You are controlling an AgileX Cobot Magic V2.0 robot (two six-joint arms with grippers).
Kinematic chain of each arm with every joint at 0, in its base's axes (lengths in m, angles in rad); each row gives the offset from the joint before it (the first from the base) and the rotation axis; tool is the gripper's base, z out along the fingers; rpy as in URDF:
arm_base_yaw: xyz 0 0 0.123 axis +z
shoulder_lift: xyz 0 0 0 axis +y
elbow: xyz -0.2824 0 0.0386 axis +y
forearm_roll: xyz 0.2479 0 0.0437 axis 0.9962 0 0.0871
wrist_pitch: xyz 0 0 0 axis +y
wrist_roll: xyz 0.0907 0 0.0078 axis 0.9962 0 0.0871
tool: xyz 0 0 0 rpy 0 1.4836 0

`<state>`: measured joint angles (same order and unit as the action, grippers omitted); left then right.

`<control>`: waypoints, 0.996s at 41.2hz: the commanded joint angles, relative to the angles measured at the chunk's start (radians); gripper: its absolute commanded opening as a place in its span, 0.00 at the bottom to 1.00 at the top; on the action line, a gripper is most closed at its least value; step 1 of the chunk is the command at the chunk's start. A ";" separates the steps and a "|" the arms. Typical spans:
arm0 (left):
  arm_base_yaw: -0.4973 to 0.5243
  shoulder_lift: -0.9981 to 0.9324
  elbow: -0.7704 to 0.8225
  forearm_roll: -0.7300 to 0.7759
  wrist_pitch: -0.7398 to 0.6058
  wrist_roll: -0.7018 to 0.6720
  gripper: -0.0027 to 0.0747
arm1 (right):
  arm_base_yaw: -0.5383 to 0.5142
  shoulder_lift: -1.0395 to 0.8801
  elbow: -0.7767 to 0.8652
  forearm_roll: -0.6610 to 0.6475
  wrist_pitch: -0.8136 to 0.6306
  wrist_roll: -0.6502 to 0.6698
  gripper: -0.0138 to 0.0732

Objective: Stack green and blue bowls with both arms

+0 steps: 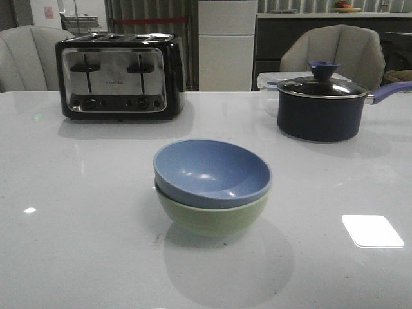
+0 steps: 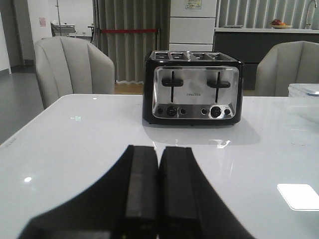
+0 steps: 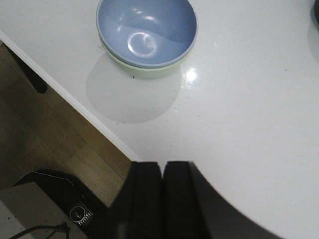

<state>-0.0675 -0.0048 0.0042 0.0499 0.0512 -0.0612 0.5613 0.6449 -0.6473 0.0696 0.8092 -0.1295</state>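
Note:
The dusty blue bowl (image 1: 212, 170) sits nested inside the pale green bowl (image 1: 212, 215) at the middle of the white table. The stack also shows in the right wrist view, blue bowl (image 3: 147, 30) above a sliver of the green bowl (image 3: 144, 71). Neither arm shows in the front view. My left gripper (image 2: 159, 152) is shut and empty, low over the table, facing the toaster. My right gripper (image 3: 162, 167) is shut and empty, over the table's near edge, well apart from the bowls.
A black and chrome toaster (image 1: 120, 77) stands at the back left. A dark lidded saucepan (image 1: 322, 106) with a purple handle stands at the back right, a clear container (image 1: 270, 80) behind it. Chairs stand beyond the table. The table edge (image 3: 75, 102) drops to wood floor.

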 commanded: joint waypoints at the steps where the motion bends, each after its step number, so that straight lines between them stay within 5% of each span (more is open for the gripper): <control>1: -0.005 -0.022 0.004 -0.001 -0.084 -0.002 0.15 | 0.000 -0.003 -0.025 -0.003 -0.057 0.000 0.22; 19: -0.005 -0.022 0.004 -0.001 -0.084 -0.002 0.15 | -0.017 -0.023 -0.003 -0.004 -0.065 -0.002 0.22; 41: -0.003 -0.022 0.004 -0.001 -0.084 -0.002 0.15 | -0.565 -0.582 0.544 -0.008 -0.722 -0.010 0.22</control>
<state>-0.0675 -0.0048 0.0042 0.0499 0.0512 -0.0598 0.0431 0.1142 -0.1317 0.0637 0.2468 -0.1295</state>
